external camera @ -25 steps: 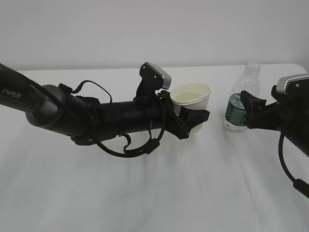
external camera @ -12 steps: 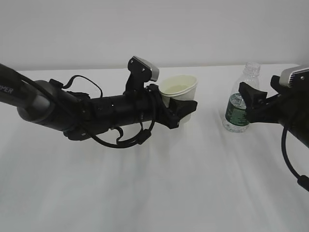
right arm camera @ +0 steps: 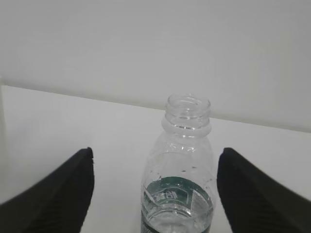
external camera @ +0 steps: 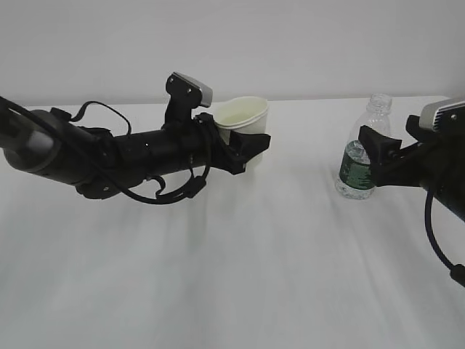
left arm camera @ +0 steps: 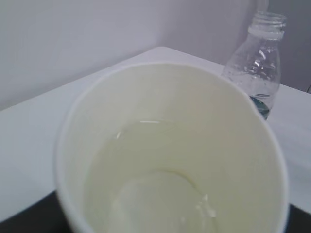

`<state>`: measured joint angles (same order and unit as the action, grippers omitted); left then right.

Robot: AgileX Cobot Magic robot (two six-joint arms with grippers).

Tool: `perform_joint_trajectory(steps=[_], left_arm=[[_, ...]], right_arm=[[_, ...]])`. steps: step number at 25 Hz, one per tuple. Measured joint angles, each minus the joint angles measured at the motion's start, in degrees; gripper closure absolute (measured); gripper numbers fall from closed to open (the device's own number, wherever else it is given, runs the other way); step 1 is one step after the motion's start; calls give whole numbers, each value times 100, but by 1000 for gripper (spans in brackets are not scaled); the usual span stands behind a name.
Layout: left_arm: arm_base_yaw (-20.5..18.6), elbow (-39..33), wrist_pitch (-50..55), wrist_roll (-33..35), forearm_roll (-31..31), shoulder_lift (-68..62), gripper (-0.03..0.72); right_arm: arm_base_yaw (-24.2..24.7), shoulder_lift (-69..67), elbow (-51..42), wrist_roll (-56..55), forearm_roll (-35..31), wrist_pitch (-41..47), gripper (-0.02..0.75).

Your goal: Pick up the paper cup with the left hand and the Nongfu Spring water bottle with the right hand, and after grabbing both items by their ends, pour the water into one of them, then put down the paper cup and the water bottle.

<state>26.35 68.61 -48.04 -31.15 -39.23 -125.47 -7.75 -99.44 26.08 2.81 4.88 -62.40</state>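
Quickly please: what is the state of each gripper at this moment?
Left gripper: closed on the small white tapered paper cup, held above the white table.
Right gripper: open, jaws on either side of the clear ribbed plastic bottle, not touching it.

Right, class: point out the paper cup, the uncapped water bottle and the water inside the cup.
paper cup (external camera: 245,115), exterior view, on its white outer wall below the rim.
water bottle (right arm camera: 187,112), right wrist view, on its open neck.
water (left arm camera: 160,160), left wrist view, on the liquid's surface in the cup.
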Motion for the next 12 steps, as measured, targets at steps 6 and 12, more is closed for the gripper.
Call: perform_joint_trajectory(steps=[6,12], left_arm=[[-163,0,0,23,0,22,228],[-298,-47,-2,34,-11,38,229]], right_arm=[[0,0,-3,0,11,0,143],[0,0,-3,0,91,0,144]])
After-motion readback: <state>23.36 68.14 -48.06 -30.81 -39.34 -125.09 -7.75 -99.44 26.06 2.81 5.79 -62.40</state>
